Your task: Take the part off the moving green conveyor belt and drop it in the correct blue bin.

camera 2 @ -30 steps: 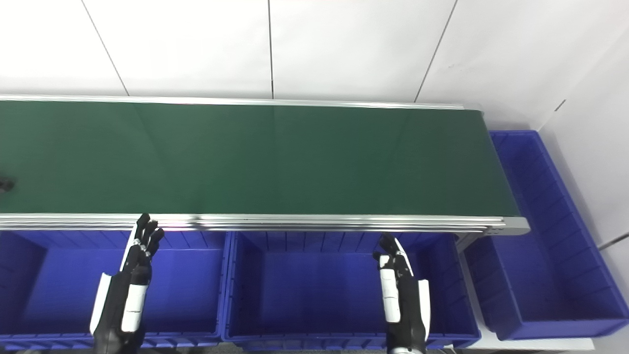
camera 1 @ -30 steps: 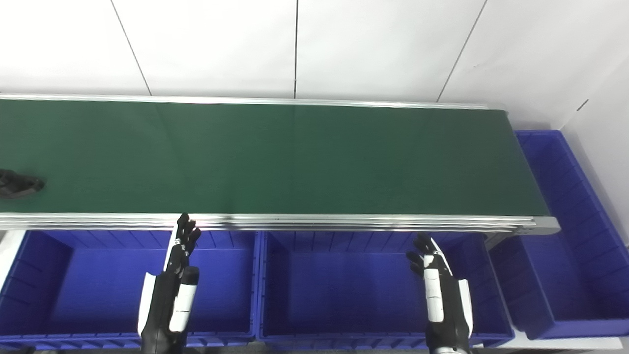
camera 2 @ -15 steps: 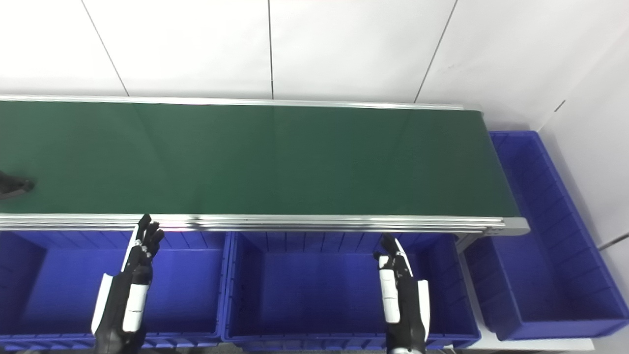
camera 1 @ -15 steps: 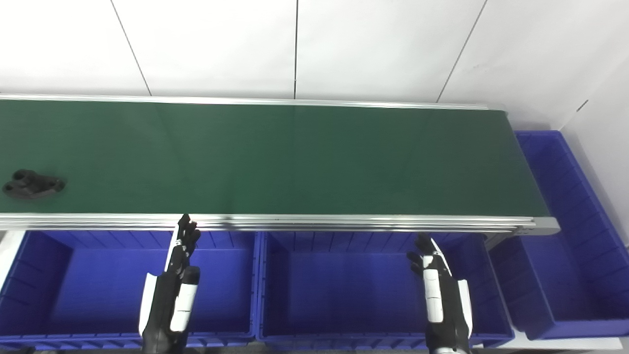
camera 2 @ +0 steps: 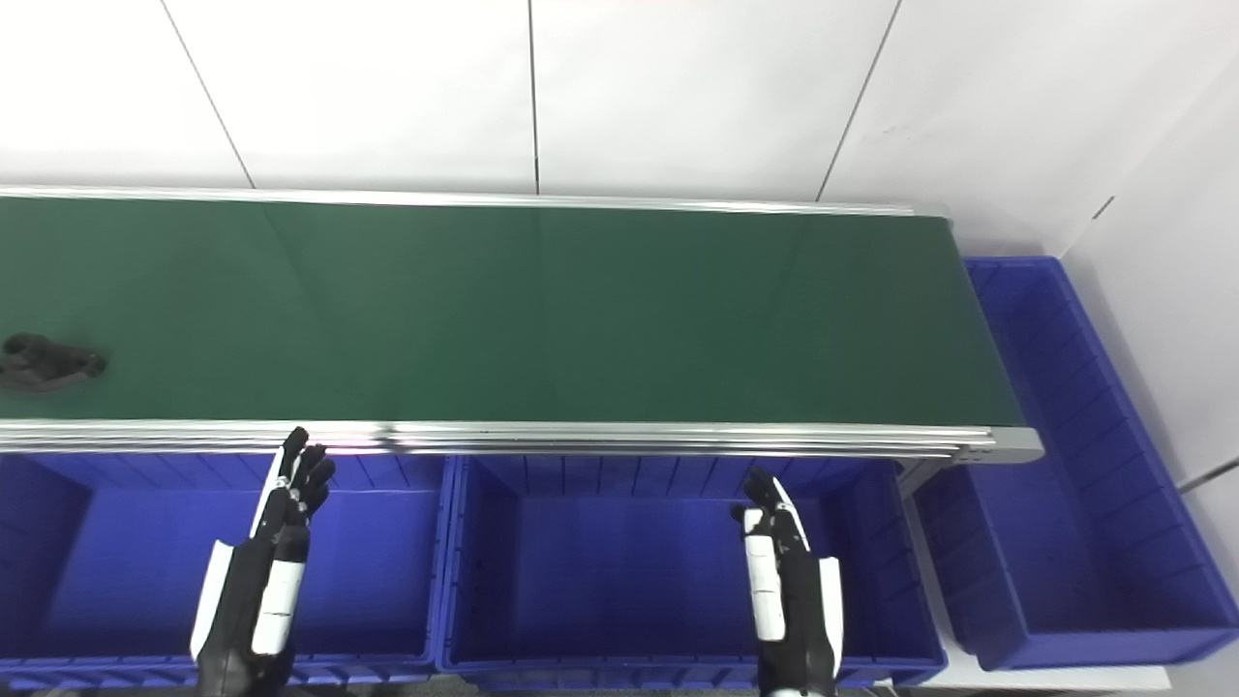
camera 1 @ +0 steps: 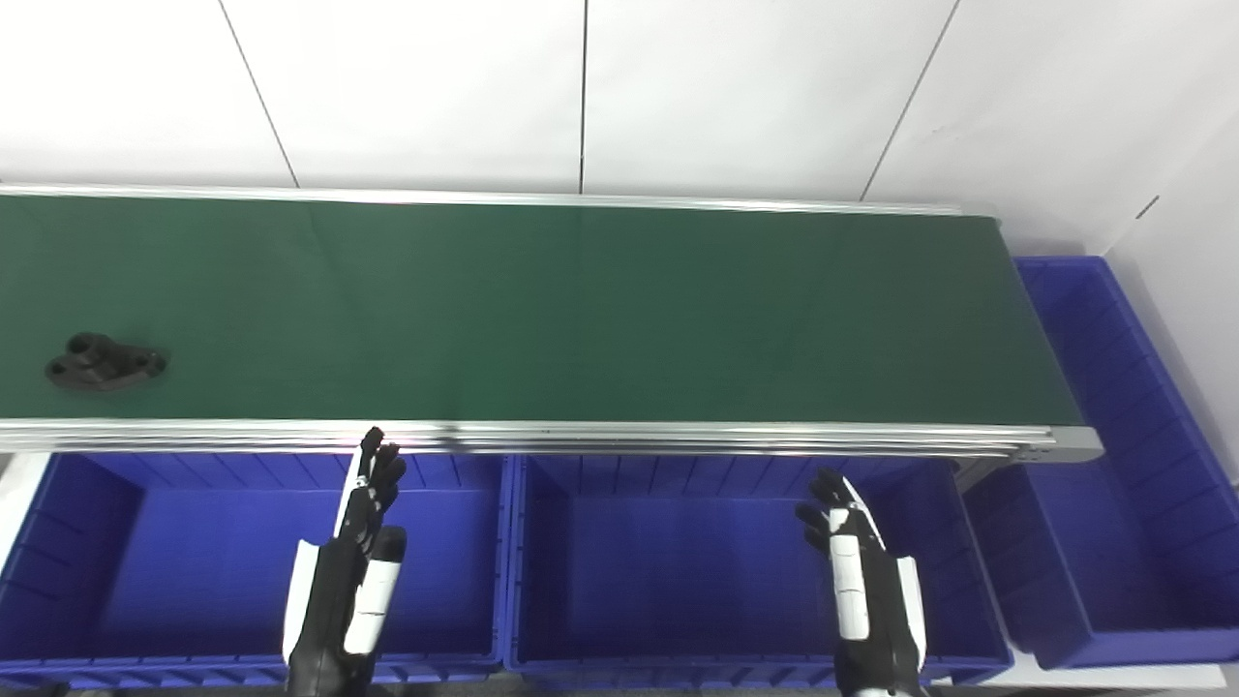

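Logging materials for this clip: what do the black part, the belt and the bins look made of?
Black part: matte, moulded-looking, probably plastic or cast metal; too small to tell.
Belt: smooth green rubber or PVC, faint sheen, between silvery metal rails.
Blue bins: rigid plastic, judging by their ribbed walls.

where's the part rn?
The black part lies on the belt at its far left, near the front rail, left of and beyond the left hand, which hangs over the left bin.
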`<state>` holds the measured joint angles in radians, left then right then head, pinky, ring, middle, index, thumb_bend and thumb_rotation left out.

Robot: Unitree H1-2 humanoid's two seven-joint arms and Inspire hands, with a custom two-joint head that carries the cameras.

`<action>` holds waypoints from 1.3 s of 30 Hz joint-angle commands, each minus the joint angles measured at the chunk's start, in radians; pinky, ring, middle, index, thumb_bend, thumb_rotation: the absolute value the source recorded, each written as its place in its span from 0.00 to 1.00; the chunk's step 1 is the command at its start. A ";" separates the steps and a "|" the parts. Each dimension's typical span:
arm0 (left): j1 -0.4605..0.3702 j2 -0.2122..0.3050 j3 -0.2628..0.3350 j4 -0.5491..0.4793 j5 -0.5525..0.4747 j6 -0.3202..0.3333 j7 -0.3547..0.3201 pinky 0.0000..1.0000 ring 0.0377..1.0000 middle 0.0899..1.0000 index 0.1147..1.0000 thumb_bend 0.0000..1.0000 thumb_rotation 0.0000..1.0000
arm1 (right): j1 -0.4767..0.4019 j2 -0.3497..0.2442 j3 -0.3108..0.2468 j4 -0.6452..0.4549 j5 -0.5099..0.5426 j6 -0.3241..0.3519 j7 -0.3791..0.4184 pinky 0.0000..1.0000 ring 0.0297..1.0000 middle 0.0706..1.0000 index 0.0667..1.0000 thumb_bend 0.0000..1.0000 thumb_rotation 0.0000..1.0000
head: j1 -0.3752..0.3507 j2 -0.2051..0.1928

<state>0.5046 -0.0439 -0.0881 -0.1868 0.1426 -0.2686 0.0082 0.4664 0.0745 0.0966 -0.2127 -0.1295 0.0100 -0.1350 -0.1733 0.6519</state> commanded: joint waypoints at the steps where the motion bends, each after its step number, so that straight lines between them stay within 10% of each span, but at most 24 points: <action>1: 0.001 -0.001 -0.005 -0.024 0.006 -0.033 0.010 0.96 0.95 0.97 1.00 0.61 1.00 | 0.002 0.003 0.002 -0.032 -0.001 -0.046 0.007 0.86 0.85 0.89 0.90 0.69 1.00 | 0.001 0.000; 39: -0.002 0.001 -0.002 -0.006 0.001 -0.035 0.010 0.96 0.95 0.97 1.00 0.58 1.00 | -0.004 0.002 0.000 -0.006 0.011 -0.084 0.005 0.86 0.85 0.90 0.90 0.68 1.00 | 0.007 -0.015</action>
<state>0.5043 -0.0431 -0.0870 -0.1811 0.1403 -0.2685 0.0082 0.4653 0.0710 0.0962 -0.2067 -0.1225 -0.0067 -0.1349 -0.1672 0.6381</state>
